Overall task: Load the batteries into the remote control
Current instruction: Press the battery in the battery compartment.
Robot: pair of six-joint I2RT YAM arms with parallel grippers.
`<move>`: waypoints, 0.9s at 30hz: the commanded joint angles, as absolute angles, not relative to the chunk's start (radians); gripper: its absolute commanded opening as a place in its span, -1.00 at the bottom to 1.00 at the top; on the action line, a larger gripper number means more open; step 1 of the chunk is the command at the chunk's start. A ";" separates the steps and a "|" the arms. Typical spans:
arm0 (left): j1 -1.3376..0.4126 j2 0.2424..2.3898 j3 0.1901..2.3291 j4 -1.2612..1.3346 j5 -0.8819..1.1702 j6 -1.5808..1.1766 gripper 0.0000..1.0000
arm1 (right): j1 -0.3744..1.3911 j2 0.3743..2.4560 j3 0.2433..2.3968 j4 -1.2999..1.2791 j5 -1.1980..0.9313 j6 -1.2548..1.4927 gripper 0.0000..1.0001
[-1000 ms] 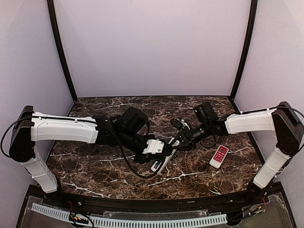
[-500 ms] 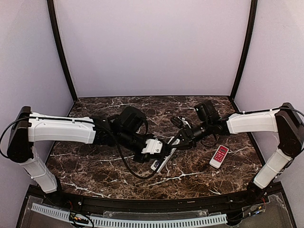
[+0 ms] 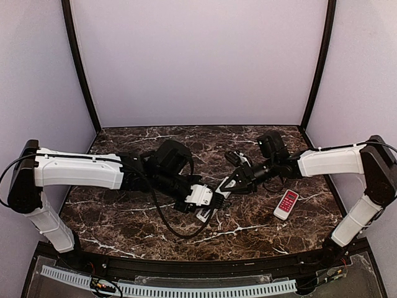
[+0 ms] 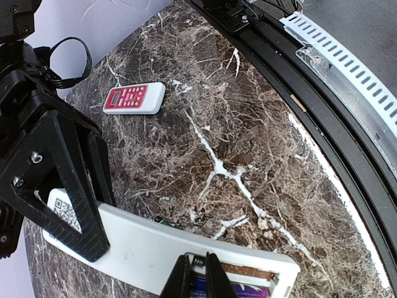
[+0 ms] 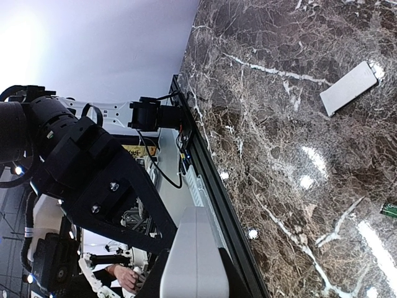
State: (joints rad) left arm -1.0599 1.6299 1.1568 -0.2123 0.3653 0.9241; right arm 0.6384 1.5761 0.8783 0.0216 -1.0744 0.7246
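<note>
The remote point(image 4: 155, 248) is held back side up over the middle of the worktop point(image 4: 248, 136), and its compartment point(image 4: 273, 271) is open with one bluish battery point(image 4: 239, 290) inside. The right fingers point(image 4: 68, 205) pinch the remote at its other end. The left fingers point(image 4: 178, 279) are pressed almost together, tips at the compartment edge; I cannot tell if they carry something. The step seems to be seating a battery. The next move probably needs a gentle push down into the slot while the right side holds the remote steady. The cover point(image 5: 348, 88) lies well apart
</note>
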 commanded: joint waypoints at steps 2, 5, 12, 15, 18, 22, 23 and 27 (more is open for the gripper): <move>-1.067 1.655 1.098 -0.403 0.283 0.960 -0.81 | 0.630 1.497 0.887 0.224 -1.242 0.810 -1.00; -1.070 1.650 1.091 -0.401 0.294 0.973 -0.81 | 0.628 1.487 0.893 0.229 -1.250 0.810 -1.00; -1.079 1.639 1.080 -0.407 0.304 0.979 -0.86 | 0.611 1.470 0.905 0.190 -1.242 0.777 -1.00; -1.080 1.631 1.067 -0.408 0.298 0.979 -0.83 | 0.611 1.465 0.908 0.187 -1.247 0.775 -1.00; -1.079 1.627 1.053 -0.403 0.278 0.981 -0.75 | 0.610 1.463 0.907 0.189 -1.249 0.776 -1.00; -1.079 1.626 1.057 -0.393 0.263 0.979 -0.64 | 0.614 1.471 0.898 0.190 -1.240 0.780 -1.00; -1.079 1.626 1.059 -0.385 0.261 0.977 -0.62 | 0.615 1.474 0.897 0.184 -1.235 0.778 -1.00; -1.080 1.624 1.067 -0.343 0.236 0.954 -0.56 | 0.618 1.493 0.885 0.141 -1.198 0.752 -1.00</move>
State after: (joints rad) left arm -1.0763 1.5871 1.1217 -0.1753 0.3058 0.9771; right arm 0.6216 1.5425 0.8654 0.0517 -1.0885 0.7403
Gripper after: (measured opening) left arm 0.208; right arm 0.180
